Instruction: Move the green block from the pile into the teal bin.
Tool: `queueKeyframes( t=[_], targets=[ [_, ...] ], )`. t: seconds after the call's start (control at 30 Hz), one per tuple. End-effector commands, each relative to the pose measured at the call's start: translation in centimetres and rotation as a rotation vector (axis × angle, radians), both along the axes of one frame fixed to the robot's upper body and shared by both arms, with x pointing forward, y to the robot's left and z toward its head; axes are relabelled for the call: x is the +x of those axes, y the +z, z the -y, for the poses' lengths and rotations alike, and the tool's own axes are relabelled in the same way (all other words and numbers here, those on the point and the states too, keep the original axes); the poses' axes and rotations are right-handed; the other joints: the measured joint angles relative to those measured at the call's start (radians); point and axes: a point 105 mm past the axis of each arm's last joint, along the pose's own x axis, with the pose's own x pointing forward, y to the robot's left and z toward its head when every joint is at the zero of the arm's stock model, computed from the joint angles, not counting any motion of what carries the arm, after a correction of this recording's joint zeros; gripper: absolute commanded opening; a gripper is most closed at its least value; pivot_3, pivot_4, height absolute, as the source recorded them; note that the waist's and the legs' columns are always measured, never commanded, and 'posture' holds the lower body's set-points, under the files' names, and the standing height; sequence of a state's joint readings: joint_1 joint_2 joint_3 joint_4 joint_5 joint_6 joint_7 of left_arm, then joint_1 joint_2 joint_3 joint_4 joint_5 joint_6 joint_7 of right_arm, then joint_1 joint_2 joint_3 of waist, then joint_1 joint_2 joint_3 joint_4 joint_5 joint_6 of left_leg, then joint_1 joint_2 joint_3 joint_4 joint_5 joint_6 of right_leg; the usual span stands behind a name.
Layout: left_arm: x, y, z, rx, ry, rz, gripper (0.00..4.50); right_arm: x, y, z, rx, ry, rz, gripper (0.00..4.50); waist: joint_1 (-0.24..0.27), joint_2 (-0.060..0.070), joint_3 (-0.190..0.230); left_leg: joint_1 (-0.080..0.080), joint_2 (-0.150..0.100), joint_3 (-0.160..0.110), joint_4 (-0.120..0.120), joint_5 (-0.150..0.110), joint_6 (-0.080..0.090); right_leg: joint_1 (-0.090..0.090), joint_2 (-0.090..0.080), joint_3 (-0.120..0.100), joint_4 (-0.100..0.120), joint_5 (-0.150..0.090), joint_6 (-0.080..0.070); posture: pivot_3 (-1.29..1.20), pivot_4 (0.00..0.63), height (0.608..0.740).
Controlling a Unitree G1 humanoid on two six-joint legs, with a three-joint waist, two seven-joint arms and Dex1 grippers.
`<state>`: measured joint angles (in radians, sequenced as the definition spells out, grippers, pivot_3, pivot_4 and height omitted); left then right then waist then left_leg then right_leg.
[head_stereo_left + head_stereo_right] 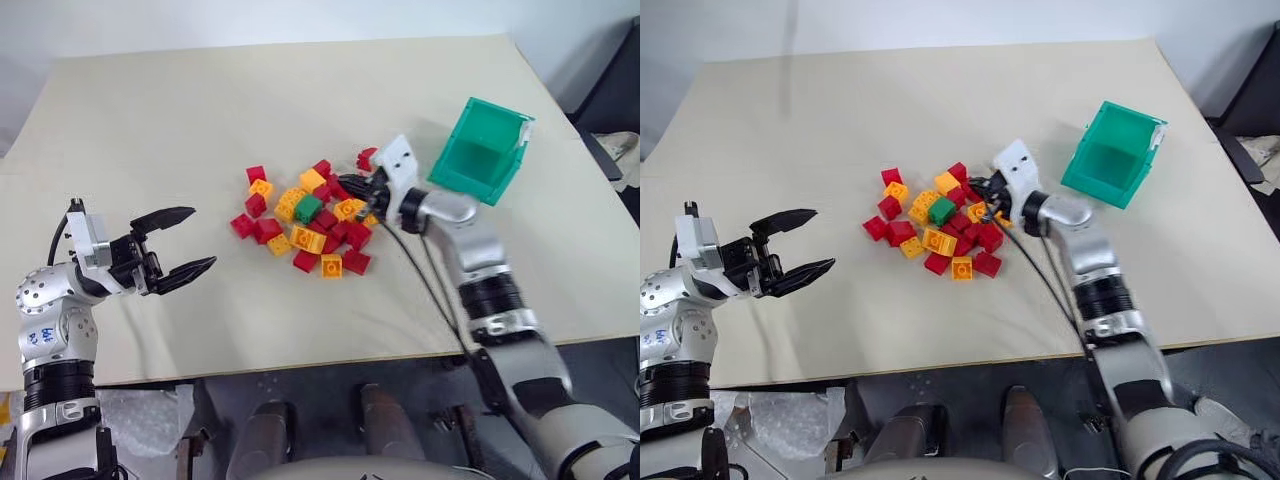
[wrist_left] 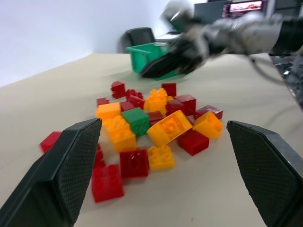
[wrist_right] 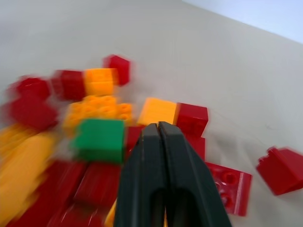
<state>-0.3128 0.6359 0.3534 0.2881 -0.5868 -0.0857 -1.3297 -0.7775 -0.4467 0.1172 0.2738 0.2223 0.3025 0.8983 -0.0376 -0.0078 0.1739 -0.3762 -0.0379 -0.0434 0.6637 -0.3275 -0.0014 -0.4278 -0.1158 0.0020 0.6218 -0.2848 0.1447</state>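
Note:
The green block (image 1: pixel 308 208) lies upright in the middle of the pile (image 1: pixel 300 239) of red and orange-yellow bricks at the centre of the table. In the right wrist view the green block (image 3: pixel 99 139) sits just beside my fingers. My right gripper (image 1: pixel 352 186) is at the pile's right edge, a short way right of the green block, shut and holding nothing. The teal bin (image 1: pixel 480 150) stands at the back right, its opening facing up, beyond my right wrist. Left of the pile, my left gripper (image 1: pixel 203 238) hovers open and apart from the bricks.
A beige table (image 1: pixel 200 120) carries everything; its front edge (image 1: pixel 300 362) runs close to me. One red brick (image 1: pixel 366 158) lies apart behind the right gripper. A dark chair (image 1: pixel 620 90) stands past the table's right side.

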Motion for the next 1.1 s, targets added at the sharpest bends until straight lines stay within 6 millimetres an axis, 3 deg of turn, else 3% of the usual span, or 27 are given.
queueKeyframes(
  t=[0.03, 0.13, 0.37, 0.47, 0.6, 0.97, 1.1],
  targets=[
    [-0.1, 0.6, -0.2, -0.002, 0.004, 0.036, 4.50, -2.4, 1.4, 1.5, -0.047, 0.121, -0.021, 1.20, 0.009, 0.000, 0.000, 0.000, 0.000, 0.001, 0.000, -0.001, 0.001, 0.000, 0.000, 0.000, -0.001, 0.000, 0.000, 0.00, 0.150, 0.740],
    [0.0, 0.6, -0.2, -0.005, 0.007, 0.035, 4.50, -2.8, 1.9, 4.0, -0.103, 0.103, -0.035, 2.19, 0.010, 0.000, 0.000, 0.000, 0.000, 0.002, 0.000, -0.001, 0.001, 0.000, 0.000, 0.000, -0.002, 0.000, 0.000, 0.00, 0.150, 0.740],
    [-0.1, 0.5, -0.3, -0.014, 0.011, 0.040, 4.50, -4.1, 2.6, 7.1, -0.203, 0.058, -0.050, 4.46, 0.012, 0.000, 0.000, 0.000, 0.002, 0.005, 0.000, -0.001, 0.000, 0.000, 0.000, 0.000, -0.003, 0.000, 0.000, 0.00, 0.150, 0.740],
    [-0.2, 0.4, -0.3, -0.013, 0.011, 0.041, 4.50, -4.7, 2.6, 6.5, -0.225, 0.079, -0.056, 4.46, 0.010, 0.000, 0.000, 0.000, 0.002, 0.005, 0.000, -0.001, 0.000, 0.000, 0.000, 0.000, -0.003, 0.000, 0.000, 0.00, 0.150, 0.740],
    [-0.1, 0.6, -0.4, -0.014, 0.017, 0.049, 4.50, -4.6, 2.9, 3.2, -0.200, 0.129, -0.051, 4.46, 0.007, 0.000, 0.000, 0.000, 0.003, 0.006, 0.000, -0.001, 0.000, -0.001, 0.001, 0.000, -0.003, 0.000, 0.000, 0.00, 0.150, 0.740],
    [-0.4, 0.4, 0.0, -0.027, 0.027, 0.073, 4.50, 0.6, -0.1, -6.4, -0.402, 0.052, -0.193, 4.46, 0.007, 0.000, 0.000, 0.000, 0.001, 0.005, 0.001, -0.001, -0.001, -0.002, -0.001, -0.001, -0.001, 0.000, 0.000, 0.00, 0.150, 0.740],
    [-1.0, 0.1, -0.1, -0.031, 0.045, 0.077, 4.50, 1.3, -1.4, -7.8, -0.497, 0.060, -0.235, 4.46, 0.001, 0.000, 0.000, 0.000, 0.001, 0.004, 0.000, -0.001, -0.001, -0.003, 0.000, -0.002, 0.000, 0.000, 0.000, 0.00, 0.150, 0.740]
  ],
)
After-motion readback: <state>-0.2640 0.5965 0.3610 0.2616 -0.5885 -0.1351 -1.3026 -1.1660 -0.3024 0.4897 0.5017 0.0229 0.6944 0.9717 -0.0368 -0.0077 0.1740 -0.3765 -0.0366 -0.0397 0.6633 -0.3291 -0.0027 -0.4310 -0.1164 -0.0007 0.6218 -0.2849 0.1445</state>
